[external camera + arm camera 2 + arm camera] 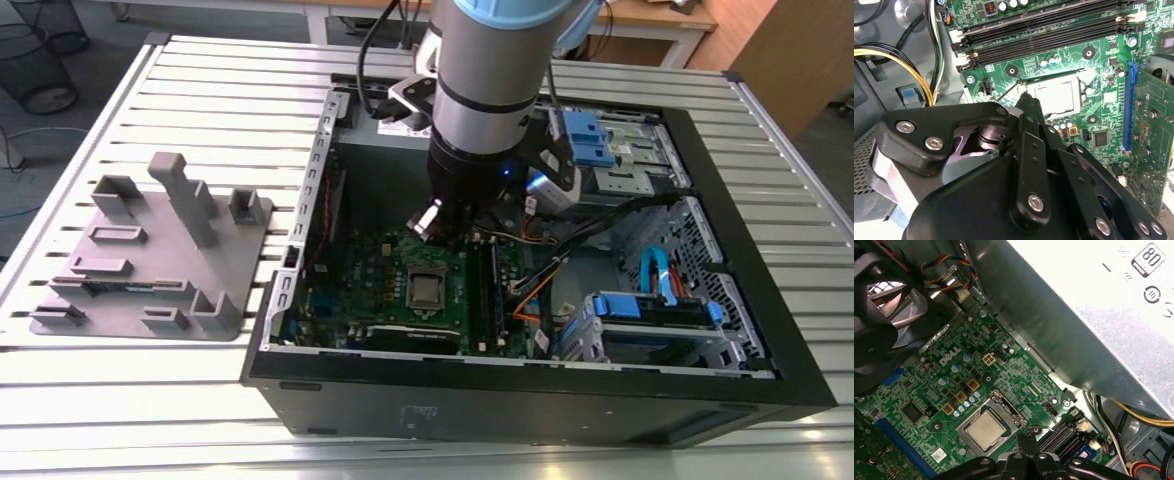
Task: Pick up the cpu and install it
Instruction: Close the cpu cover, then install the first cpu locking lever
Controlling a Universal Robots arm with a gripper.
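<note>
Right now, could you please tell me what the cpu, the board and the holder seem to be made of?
cpu: metal lid, dull silver sheen, seated in its socket.
board: green lacquered circuit laminate, with traces and solder points.
holder: probably plastic, matte uniform grey, blocky shapes.

My silver-grey cylindrical metal arm segment (491, 60) fills the upper centre of the exterior view, capped at the top edge by a pale blue plastic joint cover (514, 10). Below it sits a black cylindrical wrist section (467, 185), with a small blue light glowing on its side. A black cable (374, 55) loops down in the upper centre of that frame, just left of the segment. In the second wrist view, my black matte metal linkage gripper (1025, 100) spreads across the lower half of the frame: broad, rounded links fastened with silver hex-socket screws (934, 144), and a polished silver collar showing at lower left. In the first wrist view, the black finger links rise from the bottom edge.
</note>
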